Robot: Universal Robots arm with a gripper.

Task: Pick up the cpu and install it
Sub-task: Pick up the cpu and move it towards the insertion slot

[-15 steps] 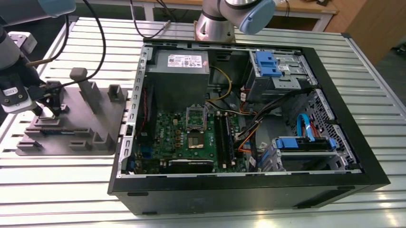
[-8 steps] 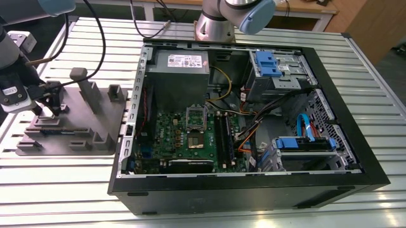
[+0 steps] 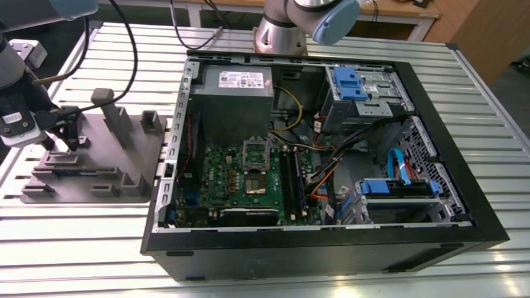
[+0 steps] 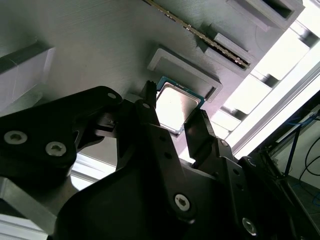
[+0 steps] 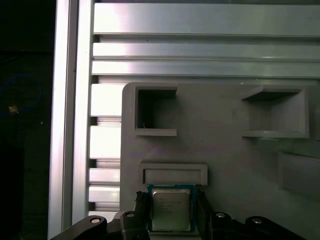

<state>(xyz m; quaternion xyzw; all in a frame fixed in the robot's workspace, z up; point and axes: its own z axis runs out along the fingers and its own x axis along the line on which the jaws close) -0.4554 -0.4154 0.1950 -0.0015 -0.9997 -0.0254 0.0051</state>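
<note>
End effector (image 5: pixel 171 196) is down over the grey fixture plate (image 5: pixel 225 150) on the bench (image 3: pixel 83 242). It looks closed on the cpu (image 5: pixel 171 210), with one of the fingers (image 5: pixel 142 210) against each opposite edge. The chip sits directly between them, flat on the plate. Judging by looks: light, rigid, thin, slick metal lid, underside probably fragile. Grip the side edges only, gentle squeeze, keep it level. Open pc case (image 3: pixel 463 211) is well off to one side.

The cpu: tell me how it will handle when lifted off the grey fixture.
Probably stiff: the cpu is a flat square with a metal top, so it should not flex. Likely light, being thin and small against the grey fixture. Its smooth top looks slippery, and thin edges offer little grip.
</note>
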